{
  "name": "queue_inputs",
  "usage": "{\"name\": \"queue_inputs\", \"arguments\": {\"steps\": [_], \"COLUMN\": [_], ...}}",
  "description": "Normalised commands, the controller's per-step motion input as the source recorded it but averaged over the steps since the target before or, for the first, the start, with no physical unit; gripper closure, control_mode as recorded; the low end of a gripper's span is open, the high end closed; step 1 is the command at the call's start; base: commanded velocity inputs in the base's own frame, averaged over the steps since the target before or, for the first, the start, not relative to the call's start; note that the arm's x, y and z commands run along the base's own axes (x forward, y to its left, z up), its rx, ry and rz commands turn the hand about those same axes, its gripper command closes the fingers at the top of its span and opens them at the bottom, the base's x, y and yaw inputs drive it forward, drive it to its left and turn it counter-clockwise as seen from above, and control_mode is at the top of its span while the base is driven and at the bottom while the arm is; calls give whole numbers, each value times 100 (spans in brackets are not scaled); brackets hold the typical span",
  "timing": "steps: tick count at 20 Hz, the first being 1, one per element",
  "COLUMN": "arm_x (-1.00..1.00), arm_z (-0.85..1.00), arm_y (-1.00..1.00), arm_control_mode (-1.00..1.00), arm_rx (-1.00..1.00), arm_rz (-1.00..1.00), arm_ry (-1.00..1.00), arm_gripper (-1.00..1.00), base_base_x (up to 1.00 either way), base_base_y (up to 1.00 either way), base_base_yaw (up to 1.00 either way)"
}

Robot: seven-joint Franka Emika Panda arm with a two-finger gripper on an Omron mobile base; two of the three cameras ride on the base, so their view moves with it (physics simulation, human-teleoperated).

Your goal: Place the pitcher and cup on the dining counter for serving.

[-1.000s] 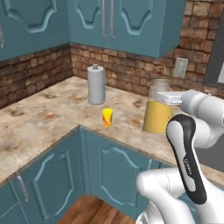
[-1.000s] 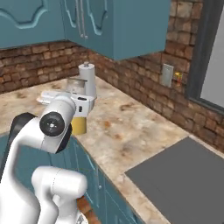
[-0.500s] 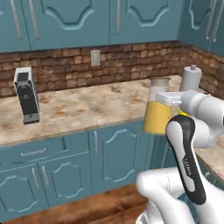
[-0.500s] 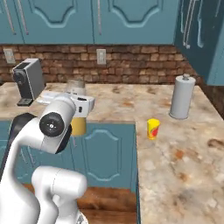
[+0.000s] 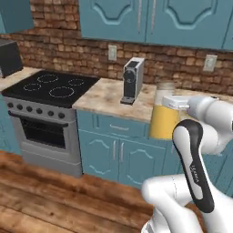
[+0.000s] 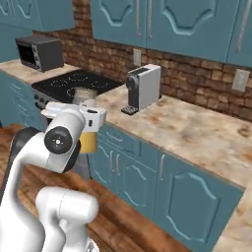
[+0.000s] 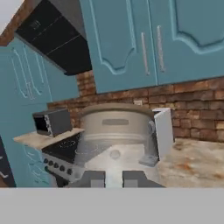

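Pitcher (image 5: pixel 164 119): clear smooth glass, orange-yellow liquid inside, matt brownish-grey lid.
Bench (image 5: pixel 113 96): polished beige-brown marbled stone.
Cabinets (image 5: pixel 119 152): teal painted panels, satin finish, metal handles.
Wall (image 5: pixel 77 54): rough red-brown brick.
Stove (image 5: pixel 48 86): glossy black glass top, brushed grey metal front.
Floor (image 5: pixel 41 195): brown wood planks.

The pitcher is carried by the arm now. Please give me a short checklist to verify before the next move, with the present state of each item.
1. Gripper shut on the pitcher: ok, its fingers sit against the glass in the hand view.
2. Pitcher upright: ok, the liquid looks level in both base views.
3. Lid on the pitcher: ok.
4. Pitcher clear of the coffee machine and the stove: ok, it hangs in front of the counter edge.
5. Dining counter in sight for set-down: cannot tell.
6. Cup already placed: cannot tell.
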Motion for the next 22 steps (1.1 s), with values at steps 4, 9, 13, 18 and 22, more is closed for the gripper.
{"name": "queue_inputs", "arguments": {"steps": [4,9,13,18,22], "arm_x": [0,0,0,0,0], "arm_z": [0,0,0,0,0], "arm_y": [0,0,0,0,0], "arm_control_mode": [100,100,100,100,100], "arm_rx": [0,0,0,0,0], "arm_rz": [0,0,0,0,0], "arm_ry": [0,0,0,0,0], "arm_gripper": [100,100,100,100,100], "base_base_x": [-2,3,23,36,44], "base_base_y": [8,26,39,48,39], "base_base_yaw": [100,97,87,82,82]}}
